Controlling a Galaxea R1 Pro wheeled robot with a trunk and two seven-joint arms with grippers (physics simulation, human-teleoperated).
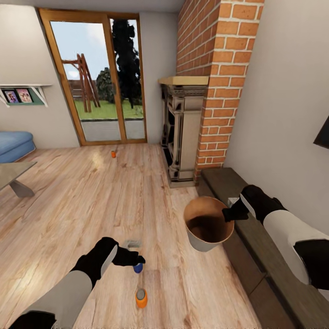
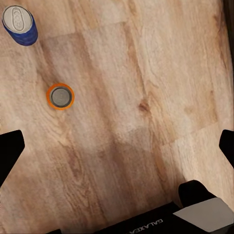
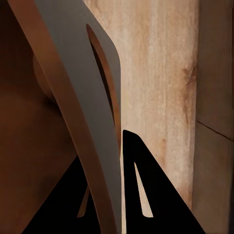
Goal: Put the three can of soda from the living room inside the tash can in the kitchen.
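Three soda cans and a bin in the living room

One can is standing upright on the pale wood floor, orange-bodied with a silvery top; a second can, its blue band showing, is being seen just beyond it, close under the left gripper, whose fingers are spread wide in the wrist view. A third can is sitting well apart, near the wood-framed glass doors. The bin, pale grey outside and brown-copper inside, is being held off the floor, tilted, its rim pinched by the right gripper, beside the brick fireplace.
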